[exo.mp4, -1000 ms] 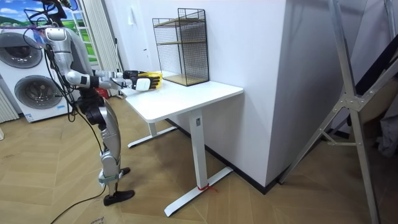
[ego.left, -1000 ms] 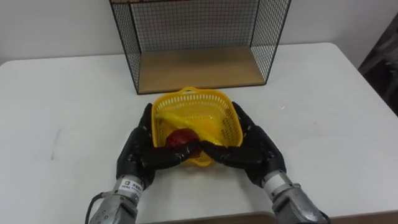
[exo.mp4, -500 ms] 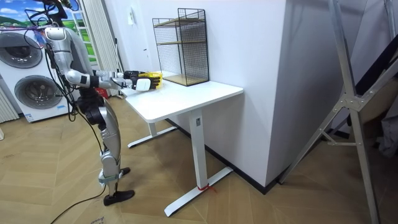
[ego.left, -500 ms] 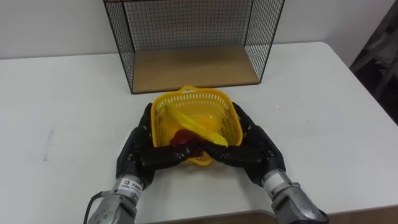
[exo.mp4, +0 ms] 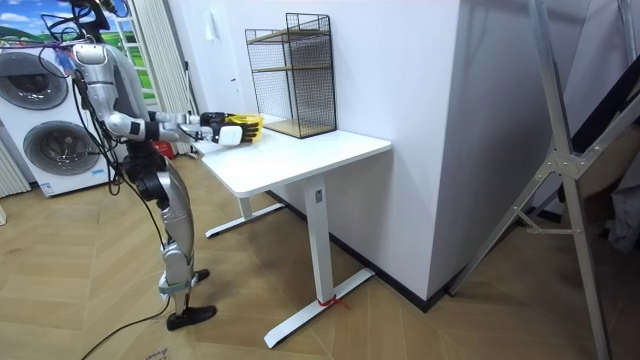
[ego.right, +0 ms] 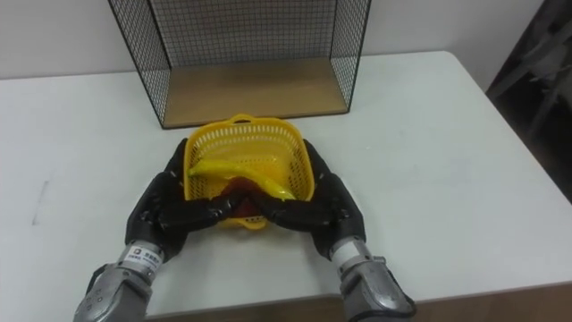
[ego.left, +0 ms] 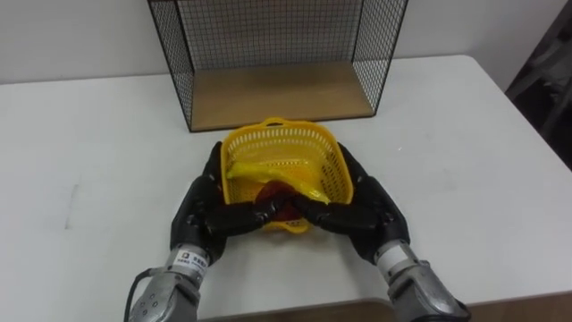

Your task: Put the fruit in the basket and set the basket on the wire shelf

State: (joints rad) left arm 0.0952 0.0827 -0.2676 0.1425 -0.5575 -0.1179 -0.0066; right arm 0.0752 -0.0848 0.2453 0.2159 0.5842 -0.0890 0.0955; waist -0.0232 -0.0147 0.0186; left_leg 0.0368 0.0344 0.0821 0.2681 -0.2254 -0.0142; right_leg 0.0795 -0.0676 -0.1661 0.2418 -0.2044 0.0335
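Now | left hand (ego.left: 206, 210) and right hand (ego.left: 365, 207) curl round basket (ego.left: 286, 148) sides | banana (ego.left: 268, 170) and red fruit (ego.left: 273, 190), maybe an apple, inside | shelf (ego.left: 277, 94) straight ahead, just past basket, open side facing

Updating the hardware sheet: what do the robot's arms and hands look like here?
The left hand and right hand are both glossy black with segmented fingers. The forearms are silver-grey metal cylinders with a ribbed collar at the wrist. A small white printed tag sits at the left wrist, and a dark cable loops beside the left forearm.
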